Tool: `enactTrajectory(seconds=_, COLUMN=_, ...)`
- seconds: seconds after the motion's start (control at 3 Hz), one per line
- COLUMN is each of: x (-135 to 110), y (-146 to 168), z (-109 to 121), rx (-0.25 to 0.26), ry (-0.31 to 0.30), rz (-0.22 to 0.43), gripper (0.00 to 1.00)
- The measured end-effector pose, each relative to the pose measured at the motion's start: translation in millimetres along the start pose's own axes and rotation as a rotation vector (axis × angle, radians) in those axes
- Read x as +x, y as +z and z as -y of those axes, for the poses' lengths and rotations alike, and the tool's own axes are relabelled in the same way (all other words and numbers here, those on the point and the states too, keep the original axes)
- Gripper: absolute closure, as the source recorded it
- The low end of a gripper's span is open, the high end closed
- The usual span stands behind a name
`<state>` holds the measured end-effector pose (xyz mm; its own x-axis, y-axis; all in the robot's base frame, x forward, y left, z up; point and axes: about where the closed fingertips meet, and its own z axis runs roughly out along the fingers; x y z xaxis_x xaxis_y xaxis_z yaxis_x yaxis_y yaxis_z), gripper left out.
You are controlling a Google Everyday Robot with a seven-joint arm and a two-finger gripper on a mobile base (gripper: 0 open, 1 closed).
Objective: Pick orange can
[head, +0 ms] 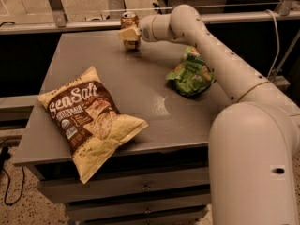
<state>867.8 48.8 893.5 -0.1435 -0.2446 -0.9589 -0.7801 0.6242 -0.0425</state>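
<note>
The orange can (129, 20) is a small orange-brown can with a silver top, upright at the far edge of the grey table (140, 93). My gripper (129, 34) reaches in from the right at the end of the white arm (220, 64). Its pale fingers (126, 33) are closing around the can's middle. The can's middle is hidden behind the fingers. I cannot tell whether the can's base touches the table.
A large brown and cream SeaSalt chip bag (89, 121) lies at the table's front left, overhanging the edge. A crumpled green bag (190, 74) lies at the right, under the arm. A metal rail (70, 26) runs behind the table. Drawers (140, 186) sit below.
</note>
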Motion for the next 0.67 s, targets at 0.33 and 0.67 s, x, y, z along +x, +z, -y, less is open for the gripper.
enactTrajectory(seconds=0.33, x=-7, y=-43, z=-9, rx=-0.017, ry=-0.022, rz=-0.008, gripper=0.98)
enactTrajectory(seconds=0.67, x=-17, y=-90, z=-19, rx=-0.063, ry=-0.050, rz=0.001, gripper=1.00)
